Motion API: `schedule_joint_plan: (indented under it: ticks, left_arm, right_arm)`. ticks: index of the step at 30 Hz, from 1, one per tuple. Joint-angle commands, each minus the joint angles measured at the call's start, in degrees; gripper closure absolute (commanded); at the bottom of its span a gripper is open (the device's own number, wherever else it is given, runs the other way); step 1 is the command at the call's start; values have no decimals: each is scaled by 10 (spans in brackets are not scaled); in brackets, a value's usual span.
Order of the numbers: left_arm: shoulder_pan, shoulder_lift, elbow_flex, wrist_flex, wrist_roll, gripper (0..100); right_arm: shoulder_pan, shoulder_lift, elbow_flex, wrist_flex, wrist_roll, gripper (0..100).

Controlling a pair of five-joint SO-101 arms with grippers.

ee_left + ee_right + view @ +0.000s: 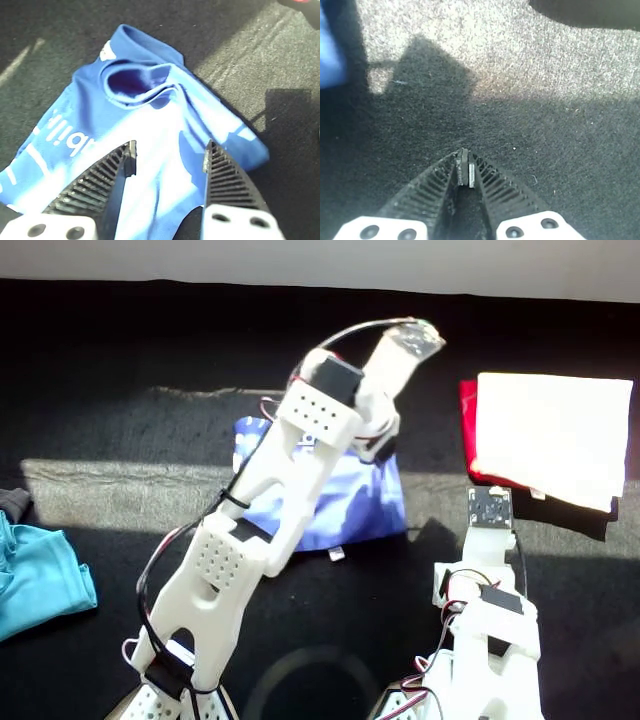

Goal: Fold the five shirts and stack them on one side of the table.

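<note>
Four shirts can be counted for sure, and two arms. At the far left edge of the table [120,440] a teal shirt [35,575] lies bunched and unfolded. Just above it a dark grey scrap [12,502] pokes in; it may be a fifth shirt, but too little of it shows to tell.

In the middle lies the blue shirt [150,115], royal blue with white lettering. Its collar is open and standing up a little at one end, and the cloth is creased and doubled over itself rather than flat. A small white tag [337,554] sticks out at its near edge. The left arm stretches out over it. The left gripper [170,150] hangs just above the cloth with its jaws spread wide and nothing between them.

Further right, the right gripper [465,167] sits low over bare black felt, near the blue shirt's corner. Its two jaws are pressed together tip to tip and hold nothing.

At the right side the stack sits: one white shirt [550,435], folded into a neat rectangle, on top of one red shirt [467,430], which shows along the stack's left edge.
</note>
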Motion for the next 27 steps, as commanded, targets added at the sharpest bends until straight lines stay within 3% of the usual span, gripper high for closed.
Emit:
schedule_joint_plan:
  ticks: [1,4,7,20,27]
  left_arm:
    - [-42,-8,-61,30,3,766]
    - [-69,-6,-54,33,2,812]
    - [-81,-3,-19,26,2,991]
    - [16,-3,142,-129,2,991]
    - [2,-2,177,-238,2,991]
  right_arm:
    - [7,0,5,-9,-6,991]
    - [7,0,5,-9,-6,991]
    - [7,0,5,-9,-6,991]
    - [7,0,5,-9,-6,991]
    - [7,0,5,-9,-6,991]
